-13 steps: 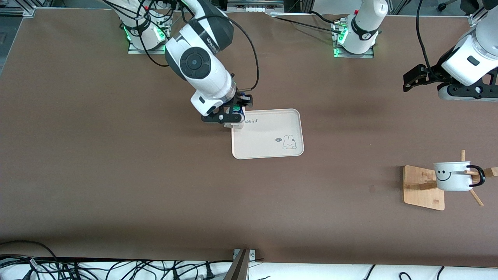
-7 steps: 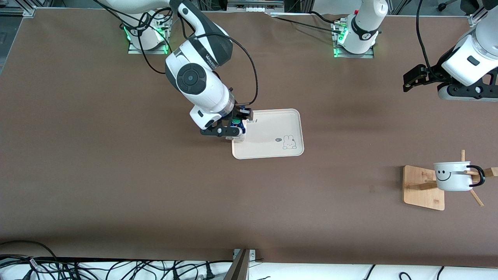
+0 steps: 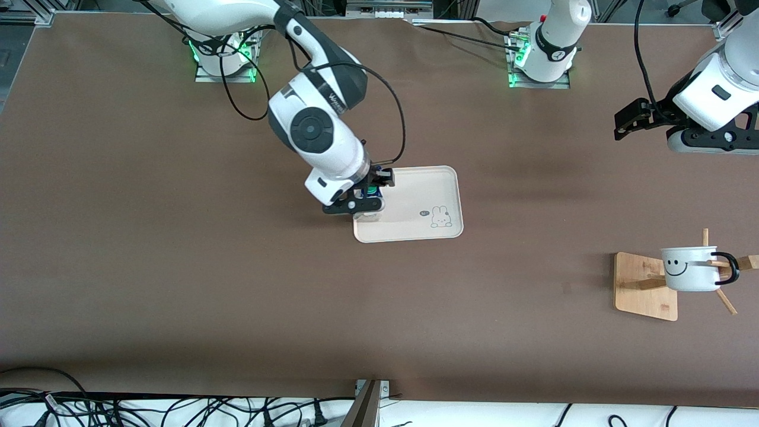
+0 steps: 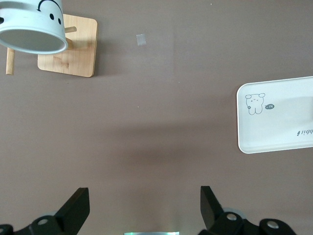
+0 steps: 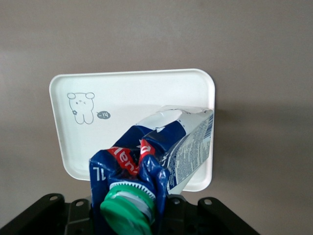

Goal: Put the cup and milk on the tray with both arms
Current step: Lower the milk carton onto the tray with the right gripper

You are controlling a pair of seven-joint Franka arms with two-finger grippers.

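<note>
Blue-white milk (image 5: 161, 147) held over cream tray (image 3: 439, 184); smiley cup (image 3: 688, 270) hangs on wooden rack (image 3: 643, 290).

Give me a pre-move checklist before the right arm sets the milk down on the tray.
1. Right gripper shut on the milk: ok.
2. Milk over the tray, at its end toward the right arm: ok.
3. Milk bottom touching the tray: cannot tell.
4. Bunny drawing end of the tray bare for the cup: ok.
5. Cup on the wooden rack, not yet picked: ok.
6. Left gripper open over bare table, arm waiting: ok.
</note>
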